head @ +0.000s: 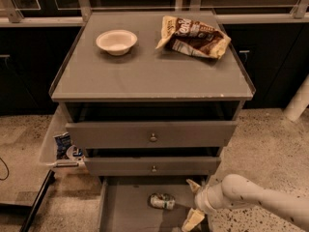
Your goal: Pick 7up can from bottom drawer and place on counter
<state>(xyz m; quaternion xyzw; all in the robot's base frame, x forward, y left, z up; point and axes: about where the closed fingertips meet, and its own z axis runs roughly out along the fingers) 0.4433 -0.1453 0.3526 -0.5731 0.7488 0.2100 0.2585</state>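
The 7up can (161,201) lies on its side on the grey floor of the pulled-out bottom drawer (126,211), near the middle. My gripper (192,203) comes in from the right on a white arm and hovers at the drawer's right side, just right of the can and apart from it. Its two pale fingers (193,220) are spread, one above and one below, with nothing between them. The counter (145,74) is the cabinet's flat grey top above.
A white bowl (116,41) and a brown-and-yellow chip bag (194,36) rest on the counter. Two upper drawers with round knobs (153,137) overhang the bottom drawer. A clear bin (58,146) with packets hangs at the cabinet's left side. Speckled floor lies all around.
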